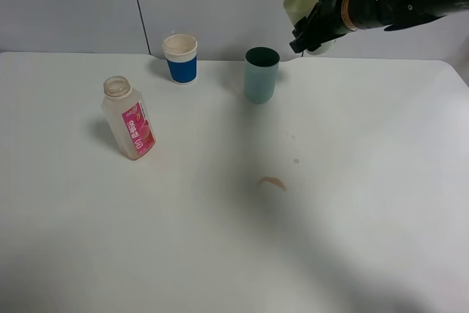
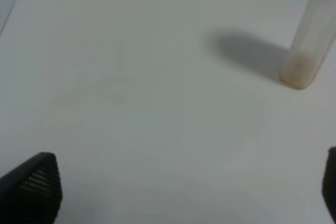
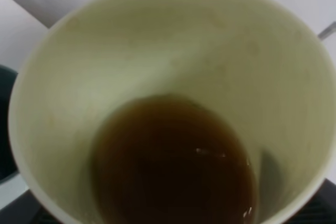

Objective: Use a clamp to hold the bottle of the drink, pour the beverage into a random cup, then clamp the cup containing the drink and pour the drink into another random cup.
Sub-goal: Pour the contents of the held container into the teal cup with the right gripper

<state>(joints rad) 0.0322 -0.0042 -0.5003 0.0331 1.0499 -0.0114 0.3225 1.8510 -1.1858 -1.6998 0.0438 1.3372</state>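
First pour judged complete: the bottle (image 1: 130, 119) stands uncapped and almost drained at frame left on the worktop (image 1: 352, 203), and the beverage (image 3: 173, 161) lies in the pale yellow-green cup (image 1: 299, 4). The right hand (image 1: 314, 28) pinches that cup aloft at upper right, above and right of the teal cup (image 1: 261, 74); the left hand (image 2: 182, 188) is spread, empty. Outstanding: the pour into the teal cup, its contents not discernible.

Bottle (image 2: 310, 40) upright, upper right of frame; brownish residue at base, shadow beside it on white table (image 2: 131, 77). Left gripper (image 2: 181, 187): black fingertips (image 2: 31, 187) in lower corners, spread wide.
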